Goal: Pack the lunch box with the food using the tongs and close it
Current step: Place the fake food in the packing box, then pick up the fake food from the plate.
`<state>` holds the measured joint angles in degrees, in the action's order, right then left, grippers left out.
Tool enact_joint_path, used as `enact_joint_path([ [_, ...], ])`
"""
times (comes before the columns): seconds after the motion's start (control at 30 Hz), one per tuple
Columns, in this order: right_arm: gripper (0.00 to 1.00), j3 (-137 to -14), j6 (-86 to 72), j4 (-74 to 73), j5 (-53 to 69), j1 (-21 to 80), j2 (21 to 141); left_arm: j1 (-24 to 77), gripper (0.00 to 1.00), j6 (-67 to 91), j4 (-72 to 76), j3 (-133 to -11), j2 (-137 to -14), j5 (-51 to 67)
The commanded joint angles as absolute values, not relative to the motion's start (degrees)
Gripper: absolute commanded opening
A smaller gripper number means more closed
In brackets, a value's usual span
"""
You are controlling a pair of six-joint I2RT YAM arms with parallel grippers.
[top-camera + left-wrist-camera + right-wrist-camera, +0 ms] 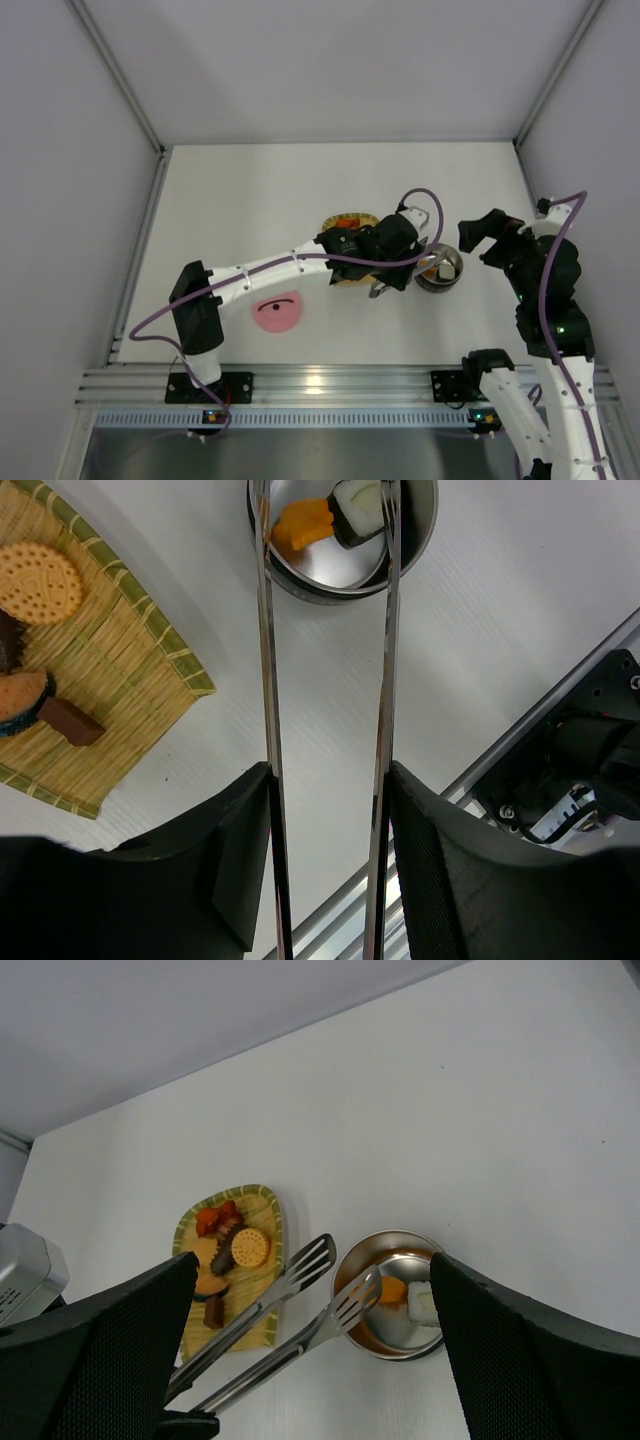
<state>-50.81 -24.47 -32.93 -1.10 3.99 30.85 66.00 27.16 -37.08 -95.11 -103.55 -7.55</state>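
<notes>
White table [300, 190] where left jaws pinch the tongs [268, 680] at the lunch box [385, 1335], right jaws spread wide.

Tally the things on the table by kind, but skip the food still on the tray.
Bowl: 1
Pink lid: 1
Tongs: 1
Woven tray: 1
Orange food piece in the bowl: 1
White food piece in the bowl: 1
Total: 6

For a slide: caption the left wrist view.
Left hand holds long silver metal tongs over the round steel lunch box containing an orange piece and white chunk.
</notes>
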Motion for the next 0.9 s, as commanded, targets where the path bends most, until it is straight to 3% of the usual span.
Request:
enact_joint_path([
  [0.0, 0.98, -53.61, -23.55, -33.93, -2.02, 3.43, 30.41, 66.01, 0.53, 26.63, -33.66, -97.73, -102.22, -7.12],
  [0.4, 0.98, -54.14, -23.38, -33.66, -1.85, 3.43, 31.29, 65.66, 0.53, 27.68, -38.49, -94.49, -94.84, -16.34],
  [0.63, 0.98, -54.05, -23.64, -33.05, -1.06, 3.43, 31.99, 59.60, 0.53, 29.62, -39.81, -80.88, -84.30, -18.20],
  [0.87, 0.97, -54.23, -24.34, -31.82, -0.35, 3.43, 32.87, 53.88, 0.54, 29.09, -38.41, -76.03, -84.02, -17.49],
])
